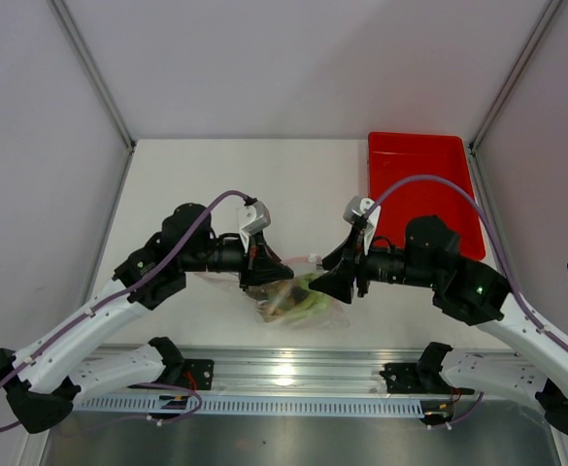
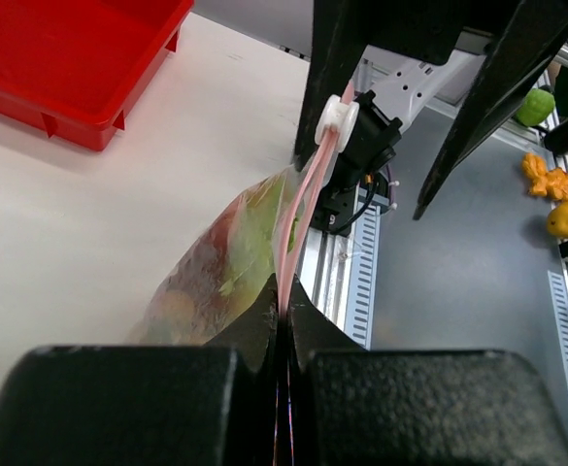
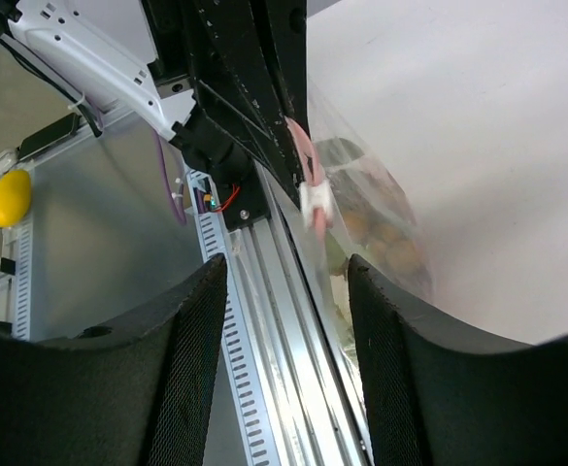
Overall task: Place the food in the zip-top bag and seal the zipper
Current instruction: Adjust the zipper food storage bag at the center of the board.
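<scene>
Left pincer [image 2: 284,316] pinched shut on the zipper [image 2: 301,209], we reckon to keep that strip taut | white slider [image 3: 315,202] up the far end, right pincer [image 3: 288,270] gaping wide, lined up on it, gripping nothing | zip-top bag [image 2: 216,282], food [image 1: 288,299] inside, sagging at the near edge of the tabletop [image 1: 206,184] | red tray [image 1: 419,184] off right

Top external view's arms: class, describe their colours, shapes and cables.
The left arm and right arm have white lower links with black joints and wrists. A purple cable loops along each. The left claw and right claw are black wedges.
</scene>
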Available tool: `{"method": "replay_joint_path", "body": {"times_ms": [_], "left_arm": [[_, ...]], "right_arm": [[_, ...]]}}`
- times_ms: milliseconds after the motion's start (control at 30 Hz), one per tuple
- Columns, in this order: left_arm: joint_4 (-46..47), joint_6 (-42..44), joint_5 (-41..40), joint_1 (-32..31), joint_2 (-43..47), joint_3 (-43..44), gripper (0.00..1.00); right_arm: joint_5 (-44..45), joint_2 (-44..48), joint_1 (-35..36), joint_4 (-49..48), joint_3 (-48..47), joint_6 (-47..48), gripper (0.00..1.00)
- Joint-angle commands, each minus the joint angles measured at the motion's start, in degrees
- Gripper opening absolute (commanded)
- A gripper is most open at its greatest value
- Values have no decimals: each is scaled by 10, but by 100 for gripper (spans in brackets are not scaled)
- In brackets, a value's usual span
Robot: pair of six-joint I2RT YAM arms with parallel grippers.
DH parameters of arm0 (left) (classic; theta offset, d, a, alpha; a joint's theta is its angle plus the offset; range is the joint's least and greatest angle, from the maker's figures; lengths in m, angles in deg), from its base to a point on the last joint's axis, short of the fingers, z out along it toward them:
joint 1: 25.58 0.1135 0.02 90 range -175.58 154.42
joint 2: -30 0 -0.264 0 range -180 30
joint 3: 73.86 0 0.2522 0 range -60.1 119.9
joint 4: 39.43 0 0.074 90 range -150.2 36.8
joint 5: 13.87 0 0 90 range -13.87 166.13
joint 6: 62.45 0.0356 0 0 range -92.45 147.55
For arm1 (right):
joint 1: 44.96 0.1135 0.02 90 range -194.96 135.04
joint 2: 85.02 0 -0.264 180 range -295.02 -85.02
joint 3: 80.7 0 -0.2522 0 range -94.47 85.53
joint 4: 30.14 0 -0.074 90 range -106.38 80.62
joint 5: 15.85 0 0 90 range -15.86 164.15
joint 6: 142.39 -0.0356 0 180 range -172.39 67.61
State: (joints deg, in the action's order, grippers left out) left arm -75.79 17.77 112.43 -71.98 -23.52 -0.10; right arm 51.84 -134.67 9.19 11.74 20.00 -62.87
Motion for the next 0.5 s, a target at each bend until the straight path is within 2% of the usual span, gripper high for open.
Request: {"method": "replay_joint_path", "body": {"times_ms": [0,233,400,433,467], "left_arm": [[35,-20,18,-3,19,4,1],[40,-29,34,-3,27,-1,1],[46,-31,37,-3,32,-9,1],[44,-31,38,-3,31,-10,0],[44,-27,39,-3,32,-10,1]], "right_arm": [[-13,-5,-1,-56,-1,8,54],[-8,-22,-8,-59,2,10,48],[-12,-19,-8,-89,25,0,29],[-3,-15,-9,-93,33,0,24],[4,-12,-8,-102,37,-3,11]]}}
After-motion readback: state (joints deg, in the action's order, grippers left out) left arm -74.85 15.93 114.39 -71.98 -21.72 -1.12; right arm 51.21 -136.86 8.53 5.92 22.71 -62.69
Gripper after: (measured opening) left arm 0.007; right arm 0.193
